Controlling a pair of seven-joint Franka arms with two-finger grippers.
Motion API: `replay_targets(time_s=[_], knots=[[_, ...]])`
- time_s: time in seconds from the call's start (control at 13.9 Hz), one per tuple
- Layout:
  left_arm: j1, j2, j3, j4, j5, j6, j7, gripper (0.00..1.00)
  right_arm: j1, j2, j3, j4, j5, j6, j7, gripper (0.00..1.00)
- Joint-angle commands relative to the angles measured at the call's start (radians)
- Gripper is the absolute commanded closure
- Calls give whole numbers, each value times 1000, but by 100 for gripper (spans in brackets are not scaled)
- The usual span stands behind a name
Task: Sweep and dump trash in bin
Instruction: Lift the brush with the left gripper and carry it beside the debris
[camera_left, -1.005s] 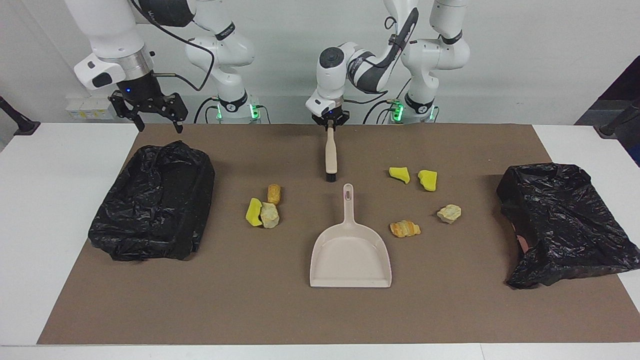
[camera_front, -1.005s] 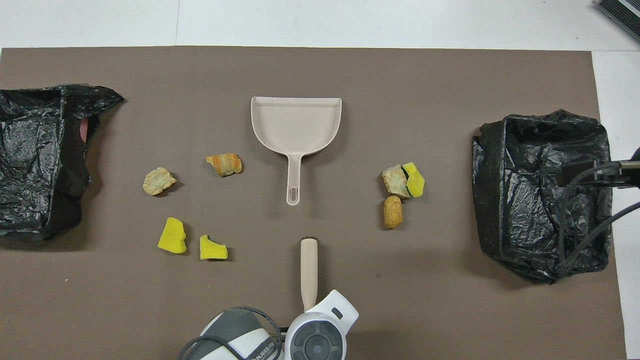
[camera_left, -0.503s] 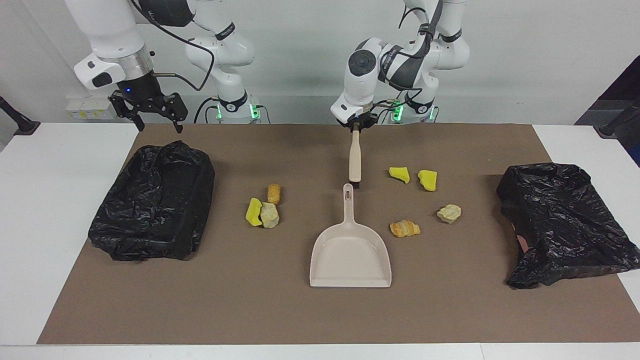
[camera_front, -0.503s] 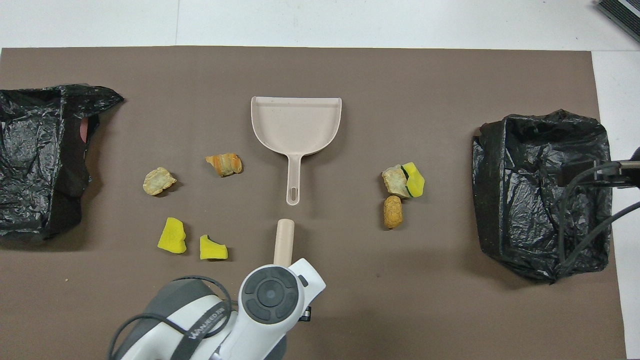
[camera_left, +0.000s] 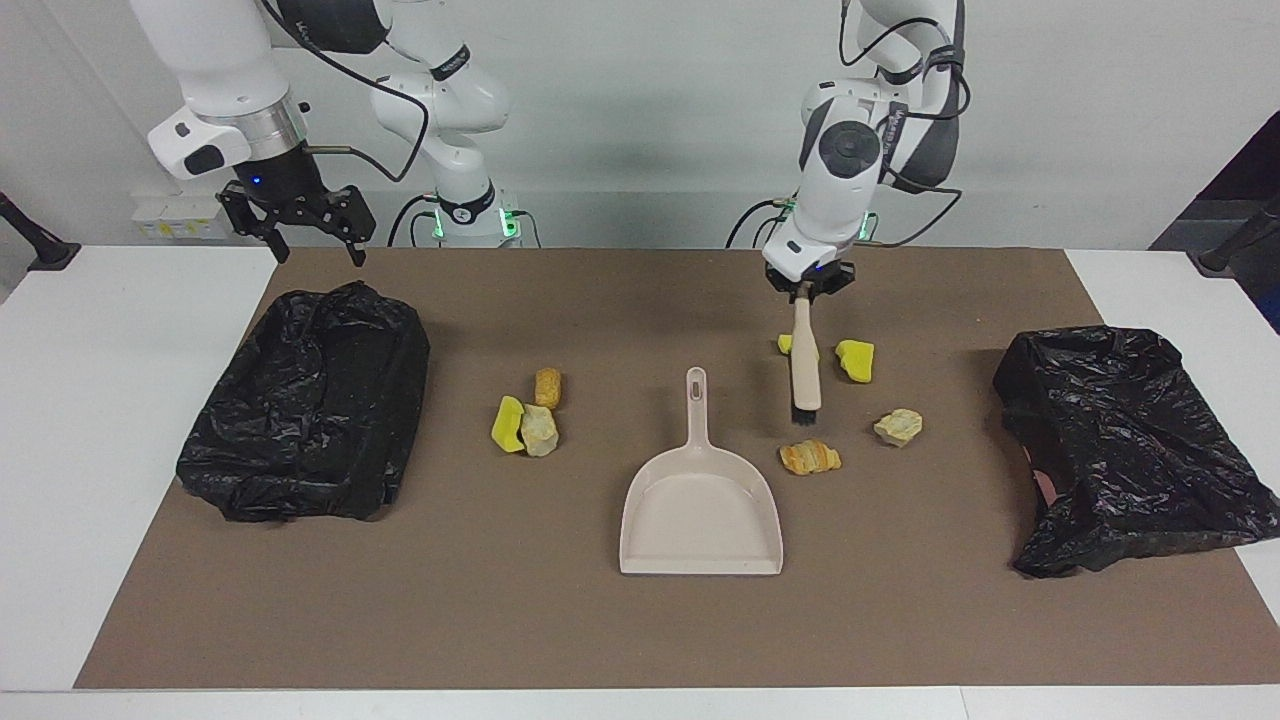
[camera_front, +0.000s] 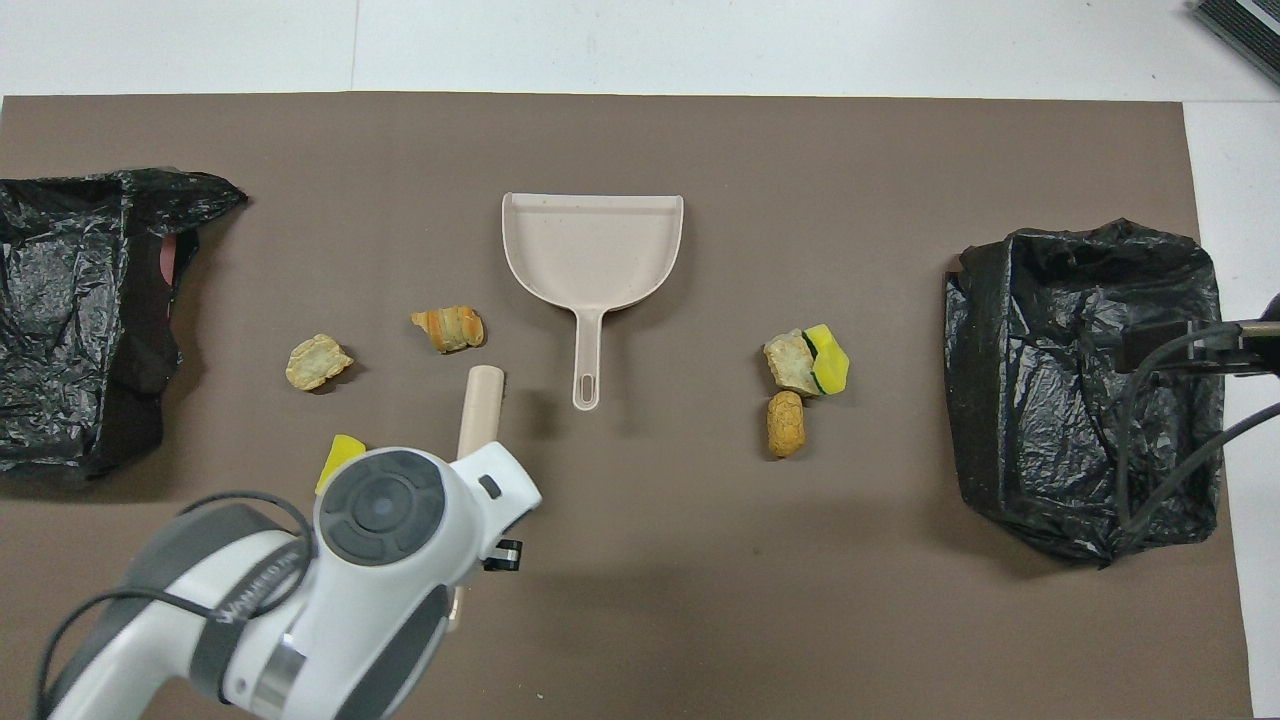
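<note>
My left gripper (camera_left: 804, 292) is shut on the top of the beige brush (camera_left: 805, 370), which hangs bristles down over the mat between two yellow sponge chunks (camera_left: 856, 360) and an orange-brown bread piece (camera_left: 810, 457). The brush (camera_front: 479, 408) partly hides one sponge chunk. A pale stone bit (camera_left: 898, 427) lies beside them. A second group, sponge (camera_left: 507, 424), stone (camera_left: 540, 431) and bread (camera_left: 548, 387), lies toward the right arm's end. The beige dustpan (camera_left: 700, 505) lies between the groups. My right gripper (camera_left: 305, 228) is open and waits above the bin (camera_left: 310, 400).
Two bins lined with black bags stand on the brown mat, one at the right arm's end (camera_front: 1085, 380) and one at the left arm's end (camera_left: 1120, 440). In the overhead view my left arm (camera_front: 380, 520) covers one sponge chunk and part of another (camera_front: 345, 455).
My left gripper has carried the brush from near the dustpan's handle toward the left arm's end, to over the sponge chunks and bread piece. The right arm has not moved.
</note>
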Motion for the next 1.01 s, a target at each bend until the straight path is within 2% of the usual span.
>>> replay_targets(time_s=[0.0, 0.22, 0.5, 0.65, 0.93], knots=[[-3, 14, 103, 39, 88, 2, 59, 100, -5, -1, 0, 7, 18, -11, -16, 0], [-3, 19, 243, 36, 94, 19, 145, 100, -5, -1, 0, 7, 18, -13, -16, 0], [0, 17, 346, 15, 94, 62, 221, 100, -5, -1, 0, 7, 18, -13, -16, 0], [6, 53, 350, -19, 94, 106, 225, 100, -5, -1, 0, 7, 18, -13, -16, 0], [6, 53, 353, -71, 94, 143, 214, 100, -5, -1, 0, 7, 18, -13, -16, 0]])
